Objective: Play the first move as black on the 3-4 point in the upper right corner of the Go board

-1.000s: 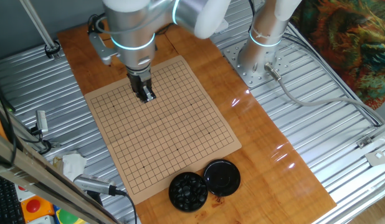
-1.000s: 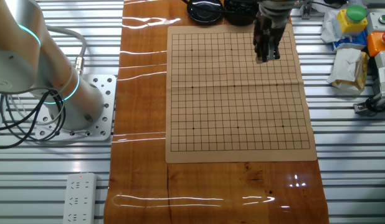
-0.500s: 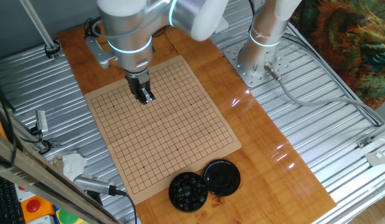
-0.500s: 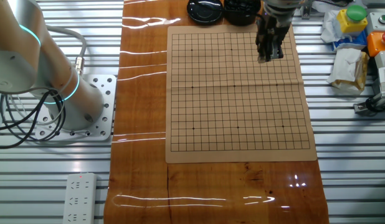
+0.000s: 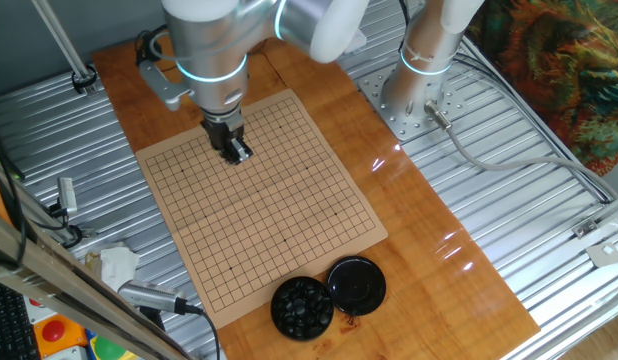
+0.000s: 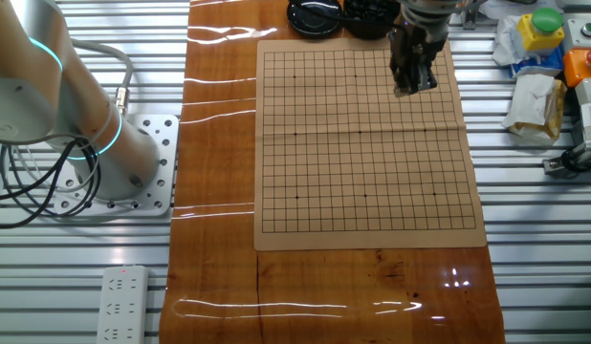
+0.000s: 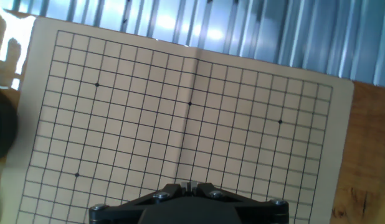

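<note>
Overhead, gripper [image 5: 236, 152] above the Go board [image 5: 289, 230], jaws nearly closed

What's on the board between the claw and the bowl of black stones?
Only bare grid: in one fixed view, no stones lie on the Go board between the claw and the bowl.

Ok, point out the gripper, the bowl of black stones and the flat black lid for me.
gripper [image 5: 235, 152], one fixed view, between the fingertips.
bowl of black stones [image 5: 302, 306], one fixed view, on the stones inside.
flat black lid [image 5: 357, 283], one fixed view, lid's centre.
</note>
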